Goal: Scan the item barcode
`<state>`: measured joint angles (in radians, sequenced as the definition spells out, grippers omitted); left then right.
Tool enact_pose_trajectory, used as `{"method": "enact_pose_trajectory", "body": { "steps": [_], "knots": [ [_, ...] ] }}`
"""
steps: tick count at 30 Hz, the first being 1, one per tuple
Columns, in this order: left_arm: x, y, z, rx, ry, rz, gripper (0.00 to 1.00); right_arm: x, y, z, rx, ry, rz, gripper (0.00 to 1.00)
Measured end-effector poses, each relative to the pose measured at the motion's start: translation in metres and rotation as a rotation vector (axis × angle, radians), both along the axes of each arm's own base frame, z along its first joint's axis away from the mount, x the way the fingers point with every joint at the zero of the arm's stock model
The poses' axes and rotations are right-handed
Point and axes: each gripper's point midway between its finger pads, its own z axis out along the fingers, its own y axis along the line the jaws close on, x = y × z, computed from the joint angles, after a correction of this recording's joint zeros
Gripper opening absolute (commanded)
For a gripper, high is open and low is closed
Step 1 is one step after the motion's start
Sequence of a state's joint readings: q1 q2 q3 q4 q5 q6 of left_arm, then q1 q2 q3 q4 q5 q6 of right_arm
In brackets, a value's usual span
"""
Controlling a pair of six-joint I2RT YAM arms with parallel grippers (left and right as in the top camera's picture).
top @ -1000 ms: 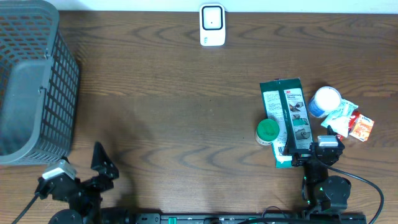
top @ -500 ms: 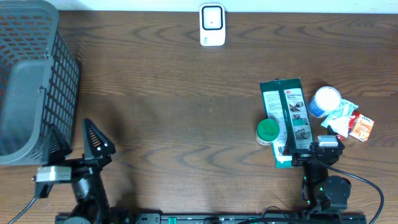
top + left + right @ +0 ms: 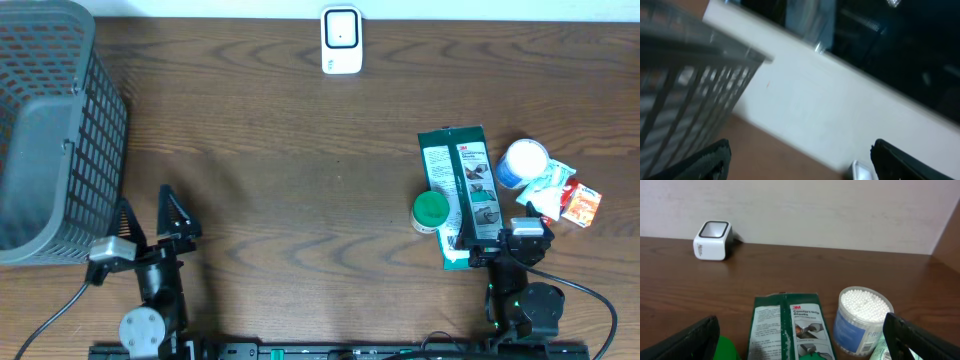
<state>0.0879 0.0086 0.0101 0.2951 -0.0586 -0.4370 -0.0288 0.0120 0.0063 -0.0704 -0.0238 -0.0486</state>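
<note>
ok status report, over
Left gripper open, right gripper open, both empty. Pack flat at right gripper, not held. Scanner at far edge, nothing between.

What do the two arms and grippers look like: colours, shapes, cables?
Both are black. The left gripper has pointed black fingers and a pale block behind them. The right gripper is blocky; a thin black cable loops from its arm.

Mid table point(image 3: 290, 170) bare, free passage btwn basket point(image 3: 55, 130) at L & green pack point(image 3: 462, 190), swab tub point(image 3: 522, 162) crowded at R; scanner point(image 3: 341, 40) alone at far edge
</note>
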Motion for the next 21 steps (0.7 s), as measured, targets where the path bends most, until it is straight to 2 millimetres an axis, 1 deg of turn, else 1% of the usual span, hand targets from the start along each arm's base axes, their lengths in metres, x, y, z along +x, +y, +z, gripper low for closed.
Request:
{"method": "enact_pose_trajectory", "body": {
  "steps": [3, 7, 10, 13, 21],
  "knots": [
    [0.005, 0.0, -0.032, -0.016, 0.126, -0.001, 0.89, 0.0, 0.0, 0.0, 0.0, 0.0, 0.0, 0.99],
    [0.005, 0.0, -0.073, -0.035, 0.291, -0.004, 0.89, 0.0, 0.0, 0.0, 0.0, -0.001, 0.0, 0.99],
    [0.005, -0.002, -0.075, -0.023, 0.31, -0.016, 0.89, 0.0, 0.0, 0.0, 0.0, 0.0, 0.0, 0.99],
    [0.005, -0.006, -0.075, 0.028, 0.322, -0.036, 0.89, 0.0, 0.0, 0.0, 0.0, 0.0, 0.0, 0.99],
    [0.007, -0.021, -0.076, 0.295, 0.358, -0.105, 0.89, 0.0, 0.0, 0.0, 0.0, 0.0, 0.0, 0.99]
  ]
}}
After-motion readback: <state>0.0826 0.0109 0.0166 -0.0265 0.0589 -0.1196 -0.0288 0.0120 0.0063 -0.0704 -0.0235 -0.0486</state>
